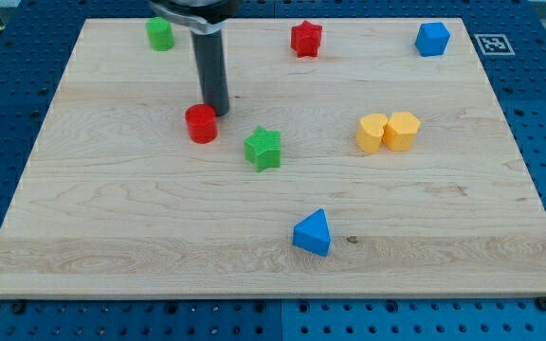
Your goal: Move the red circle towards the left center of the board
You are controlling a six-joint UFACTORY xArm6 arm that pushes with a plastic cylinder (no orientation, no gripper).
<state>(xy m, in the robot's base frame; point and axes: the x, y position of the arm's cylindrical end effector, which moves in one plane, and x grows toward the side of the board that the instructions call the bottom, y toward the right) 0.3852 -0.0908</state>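
My tip (218,111) touches the red circle (201,124) from behind — green star (263,149) just beside; no hand on this rod.

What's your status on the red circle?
My tip just above-right of red circle, about touching. Leftward path open. Green star sits right, out of the way.

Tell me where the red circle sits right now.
The red circle lies left of the board's centre, touching my tip at its upper right; the green star is its nearest block, to the view's right.
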